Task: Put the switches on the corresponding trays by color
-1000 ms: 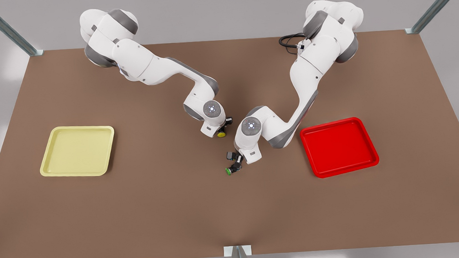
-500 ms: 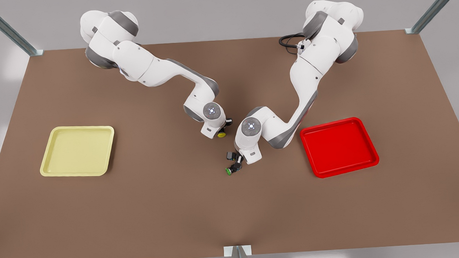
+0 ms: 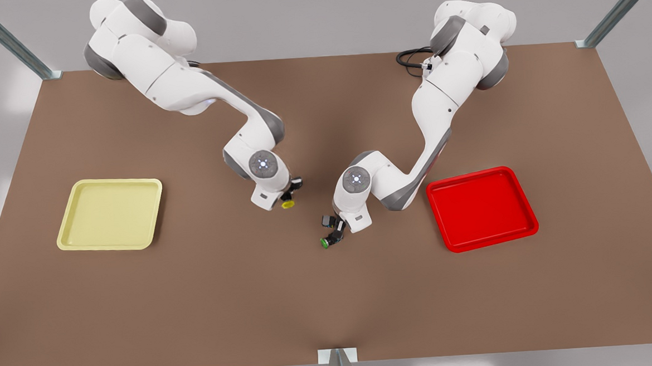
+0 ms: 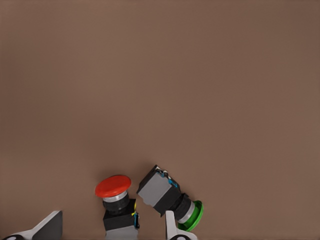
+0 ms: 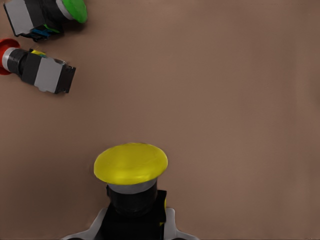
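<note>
My right gripper (image 3: 289, 198) is shut on the yellow switch (image 3: 288, 205), its fingers pressed against the dark body below the yellow cap (image 5: 131, 162), mid-table to the right of the pale yellow tray (image 3: 110, 214). The red switch (image 4: 113, 186) lies on the table beside a green-capped switch (image 4: 192, 216). My left gripper (image 3: 335, 230) stands open at these two, with the red switch's body between its fingers (image 4: 170, 227) and a gap on one side. The red tray (image 3: 481, 208) lies on the front view's right.
The green-capped switch (image 3: 324, 242) lies just in front of the left gripper, touching or nearly touching the red switch. A black cable (image 3: 409, 61) loops at the base of the arm on the front view's right. Brown table surface stretches between the trays.
My right gripper has moved toward the front view's left with the yellow switch in it, closer to the yellow tray. The left arm and the red and green switches have not moved.
</note>
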{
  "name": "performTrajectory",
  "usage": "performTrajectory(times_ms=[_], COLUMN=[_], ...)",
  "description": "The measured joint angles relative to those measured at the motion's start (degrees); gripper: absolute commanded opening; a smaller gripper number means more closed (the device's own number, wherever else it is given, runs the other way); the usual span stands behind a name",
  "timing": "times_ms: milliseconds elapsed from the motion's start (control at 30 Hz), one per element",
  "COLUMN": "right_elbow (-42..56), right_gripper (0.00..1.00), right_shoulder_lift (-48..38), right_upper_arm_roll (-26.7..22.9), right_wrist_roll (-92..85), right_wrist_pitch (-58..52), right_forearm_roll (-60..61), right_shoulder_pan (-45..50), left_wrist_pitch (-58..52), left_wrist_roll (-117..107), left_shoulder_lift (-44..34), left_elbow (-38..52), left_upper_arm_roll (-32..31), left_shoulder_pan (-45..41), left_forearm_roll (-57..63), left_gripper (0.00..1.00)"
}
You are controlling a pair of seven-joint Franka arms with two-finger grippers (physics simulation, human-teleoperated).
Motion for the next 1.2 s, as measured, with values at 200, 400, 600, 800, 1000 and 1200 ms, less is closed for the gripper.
performTrajectory(times_ms=[200, 400, 600, 800, 1000, 1200], right_elbow=[-19.59, -26.94, -26.39, -25.16, 8.53, -12.94], right_gripper=[0.49, 0.50, 1.00, 1.00, 1.00, 1.00], right_shoulder_lift=[-22.70, -21.92, -17.84, -23.45, -28.36, -54.68], right_upper_arm_roll=[6.48, -8.13, -13.10, -8.81, -32.78, -40.78], right_wrist_roll=[-35.52, -44.90, -42.91, -43.66, -35.93, -30.92], right_wrist_pitch=[-6.21, 6.96, 10.72, 7.10, -30.77, -20.75], right_forearm_roll=[1.02, -4.51, -7.47, -6.36, 10.08, 12.20], right_shoulder_pan=[-34.65, -45.05, -44.28, -43.65, -1.76, 7.67], left_wrist_pitch=[-2.83, -0.50, -1.11, -3.16, -4.54, -3.73], left_wrist_roll=[-7.04, -14.04, -21.48, -18.96, -18.90, -18.99], left_shoulder_lift=[-0.99, 3.26, 7.74, 7.38, 7.48, 8.44], left_elbow=[-1.55, 0.32, 7.65, 6.46, 6.65, 7.23], left_upper_arm_roll=[-1.40, -1.49, -1.43, -1.41, -1.28, -1.28], left_shoulder_pan=[-1.65, -3.28, -5.39, -5.17, -5.55, -5.62], left_forearm_roll=[-0.10, 2.15, 6.37, 8.94, 9.67, 10.45], left_gripper=[0.99, 0.99, 0.98, 0.88, 0.85, 0.78])
